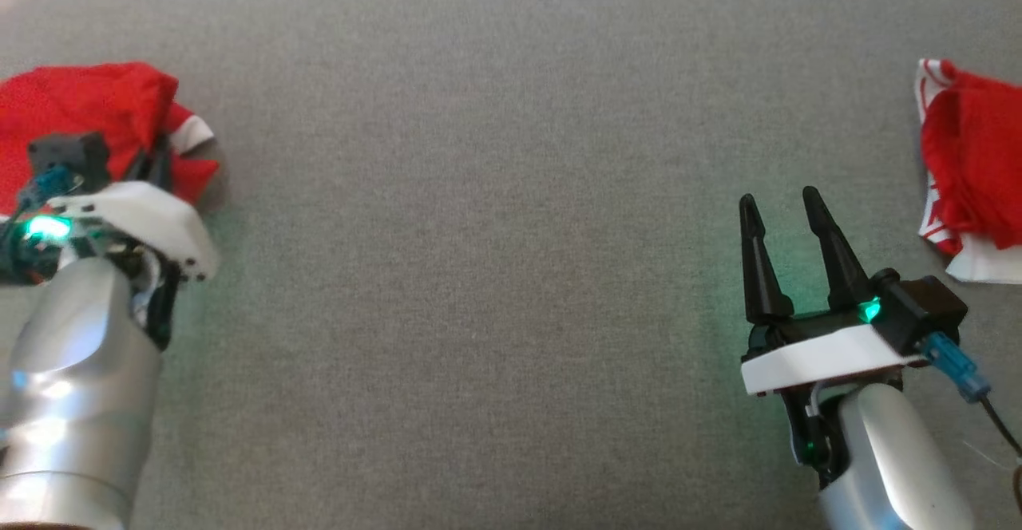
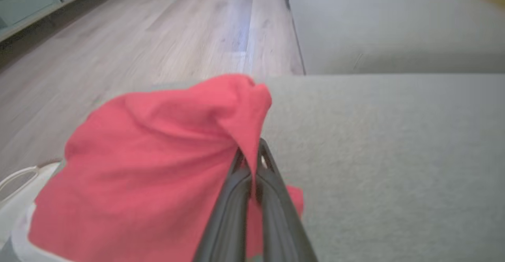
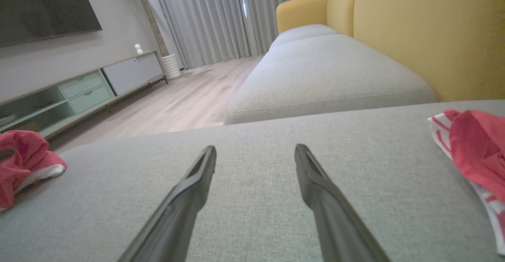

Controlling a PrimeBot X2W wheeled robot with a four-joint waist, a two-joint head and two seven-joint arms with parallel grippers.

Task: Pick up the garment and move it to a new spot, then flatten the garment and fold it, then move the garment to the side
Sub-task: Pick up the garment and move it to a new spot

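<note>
A crumpled red garment (image 1: 80, 107) with white trim lies at the far left of the grey cushion (image 1: 495, 195). My left gripper (image 1: 156, 159) reaches into its right edge. In the left wrist view the left gripper (image 2: 250, 151) is shut, pinching a fold of the red garment (image 2: 158, 155) that rises into a peak at the fingertips. My right gripper (image 1: 781, 201) hovers open over bare cushion at the lower right, with nothing between the fingers of the right gripper (image 3: 255, 151). A second red and white striped garment (image 1: 974, 163) lies at the far right edge, apart from the right gripper.
The cushion's far edge drops to a wooden floor (image 3: 185, 104). Another grey seat with a yellow sofa back (image 3: 426, 29) stands beyond, and a low TV cabinet (image 3: 79, 92) lines the wall. Bare grey fabric spans the middle between the two arms.
</note>
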